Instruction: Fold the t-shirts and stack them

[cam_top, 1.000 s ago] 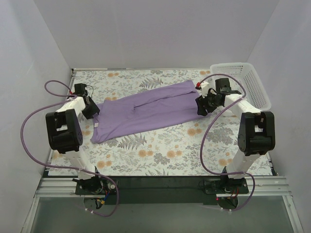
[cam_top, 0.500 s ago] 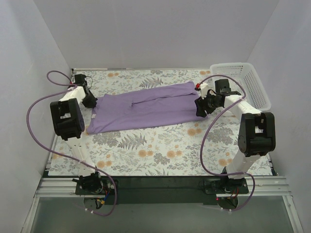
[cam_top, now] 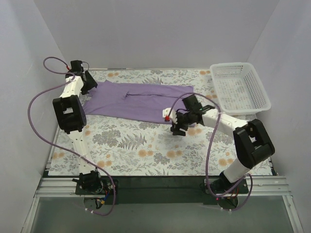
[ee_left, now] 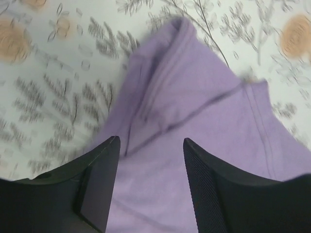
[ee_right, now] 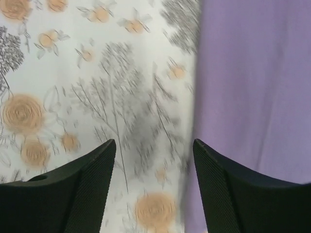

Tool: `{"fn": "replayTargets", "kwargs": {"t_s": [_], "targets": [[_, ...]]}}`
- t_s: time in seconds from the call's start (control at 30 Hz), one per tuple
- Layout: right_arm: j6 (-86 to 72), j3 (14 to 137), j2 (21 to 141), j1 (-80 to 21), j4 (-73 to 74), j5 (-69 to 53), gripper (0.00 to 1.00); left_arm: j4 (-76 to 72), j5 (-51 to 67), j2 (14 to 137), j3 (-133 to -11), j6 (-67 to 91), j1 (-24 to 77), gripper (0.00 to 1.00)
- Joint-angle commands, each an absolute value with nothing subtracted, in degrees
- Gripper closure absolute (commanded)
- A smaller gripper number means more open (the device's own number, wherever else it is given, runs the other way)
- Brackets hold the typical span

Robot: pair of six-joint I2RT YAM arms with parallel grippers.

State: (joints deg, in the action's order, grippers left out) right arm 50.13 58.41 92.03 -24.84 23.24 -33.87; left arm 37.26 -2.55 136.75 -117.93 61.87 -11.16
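Observation:
The lavender t-shirt (cam_top: pixel 141 101) lies spread long and narrow across the far half of the floral table. My left gripper (cam_top: pixel 89 83) hovers over its far left end. In the left wrist view the gripper (ee_left: pixel 150 187) is open above wrinkled purple cloth (ee_left: pixel 204 121), with nothing between the jaws. My right gripper (cam_top: pixel 176 128) is at the shirt's near edge toward the right end. In the right wrist view the gripper (ee_right: pixel 154 189) is open and empty, and the shirt's straight edge (ee_right: pixel 252 87) runs just inside the right finger.
A white mesh basket (cam_top: pixel 240 85) stands at the far right corner. The table's left wall is close to my left arm. The floral tablecloth (cam_top: pixel 146 150) fills the near half.
The shirt has slid left and toward the back wall. My left gripper moved to the far left corner. My right gripper left the shirt's right end and swung left to its near edge.

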Motion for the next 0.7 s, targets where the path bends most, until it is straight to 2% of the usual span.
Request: {"fn": "replayTargets", "kwargs": {"t_s": [0.0,0.03,0.07,0.13,0.17,0.23,0.27,0.37,0.43,0.63,0.67], "targets": [[61.17,53.46,90.34,-36.53,9.66,-24.83,0.27,33.67,-0.09,116.84,-110.34,63.28,-11.60,0.46],[60.65,53.35,91.40,-39.17,5.84,-20.43,0.26,32.10,2.52,112.63,-101.51,63.72,-11.69,0.44],[58.30,54.48,93.06,-43.38,3.19,-12.56,0.26,28.51,3.33,103.89,-95.77,63.98,-11.69,0.35],[54.60,63.60,100.52,-45.87,2.64,-6.97,0.27,26.20,3.08,94.71,-86.27,65.56,-11.78,0.24],[51.62,66.59,103.07,-47.27,3.07,-2.94,0.28,24.63,3.25,85.70,-76.82,66.26,-11.86,0.17],[50.80,73.44,108.88,-48.33,4.74,-0.89,0.29,24.08,3.95,76.86,-68.51,67.58,-12.39,0.07],[50.28,74.96,110.20,-49.12,4.75,-0.27,0.30,23.65,5.00,68.81,-62.20,67.67,-12.65,0.06],[49.13,77.17,114.07,-50.27,5.10,3.51,0.33,24.69,8.16,55.87,-54.43,68.91,-12.74,0.05],[48.96,77.17,115.66,-50.54,5.01,5.70,0.36,26.80,8.78,52.40,-50.90,70.22,-12.74,0.05],[48.87,74.98,117.34,-50.54,5.10,8.27,0.63,32.60,13.09,47.90,-48.52,72.24,-12.74,0.05],[48.61,73.67,117.07,-50.54,5.10,6.43,0.74,33.39,13.53,47.64,-48.34,72.59,-12.83,0.05]]}}
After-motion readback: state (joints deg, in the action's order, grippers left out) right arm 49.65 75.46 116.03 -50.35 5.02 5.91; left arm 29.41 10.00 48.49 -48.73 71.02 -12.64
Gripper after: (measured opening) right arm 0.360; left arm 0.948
